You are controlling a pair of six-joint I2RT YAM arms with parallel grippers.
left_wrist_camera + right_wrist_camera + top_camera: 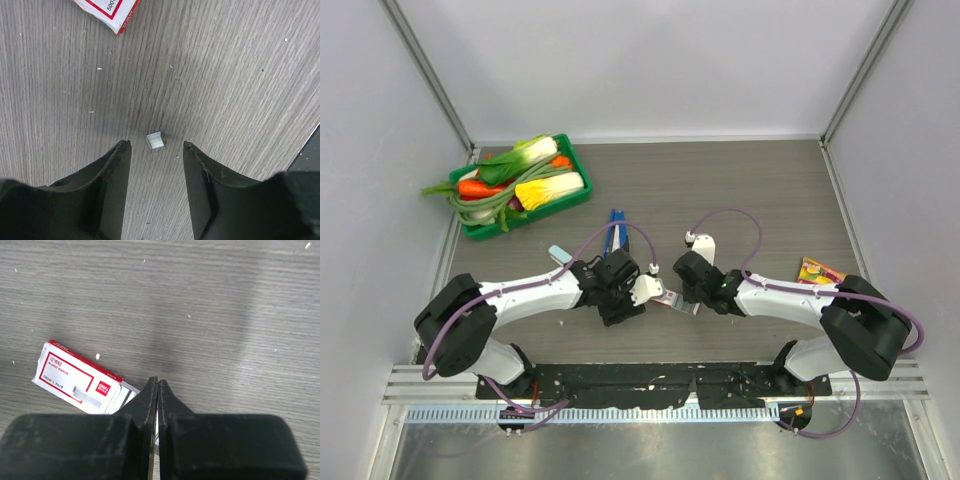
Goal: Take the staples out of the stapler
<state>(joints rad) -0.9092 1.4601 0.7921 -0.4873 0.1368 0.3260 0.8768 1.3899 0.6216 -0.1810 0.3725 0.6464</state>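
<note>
The dark-blue stapler (613,232) lies on the table beyond both grippers, touched by neither. A small silvery block of staples (155,140) lies on the wood between the fingertips of my left gripper (155,144), which is open and empty just above the table. My left gripper also shows in the top view (623,303). My right gripper (157,381) is shut, its tips over the pulled-out tray end of a red-and-white staple box (75,380). I cannot tell whether it pinches the tray. The box (665,298) lies between the two grippers, next to my right gripper (688,295).
A green tray (582,168) of toy vegetables stands at the back left. A small white part (703,242) and a pale-blue piece (560,253) lie near the arms. A colourful packet (820,270) lies at the right. A corner of the staple box (107,10) shows ahead of the left gripper.
</note>
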